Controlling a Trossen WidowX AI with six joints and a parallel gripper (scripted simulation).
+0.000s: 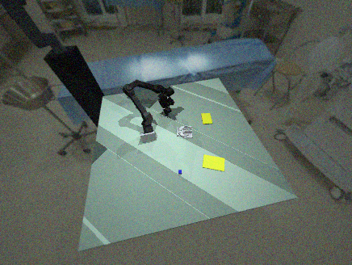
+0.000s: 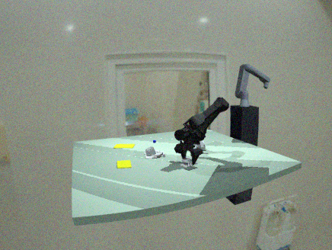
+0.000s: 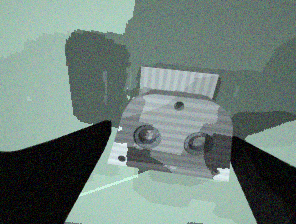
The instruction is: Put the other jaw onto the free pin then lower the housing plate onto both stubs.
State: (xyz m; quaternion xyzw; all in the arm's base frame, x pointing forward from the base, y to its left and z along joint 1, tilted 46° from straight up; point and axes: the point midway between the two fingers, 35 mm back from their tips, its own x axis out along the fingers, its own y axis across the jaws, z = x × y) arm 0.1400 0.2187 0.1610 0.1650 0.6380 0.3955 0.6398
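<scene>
Has 2 dark fingers on the gripper, spread almost fully and gripping nothing. Shows between and below them 1 pale housing plate, low over or on the table; cannot tell which. Bears 2 ringed sockets and 3 small holes, with 1 ribbed block at the rounded edge. Lies apart from 1 pale jaw assembly. Also has on the table 1 smaller yellow pad, 1 larger yellow pad and 1 blue cube.
</scene>
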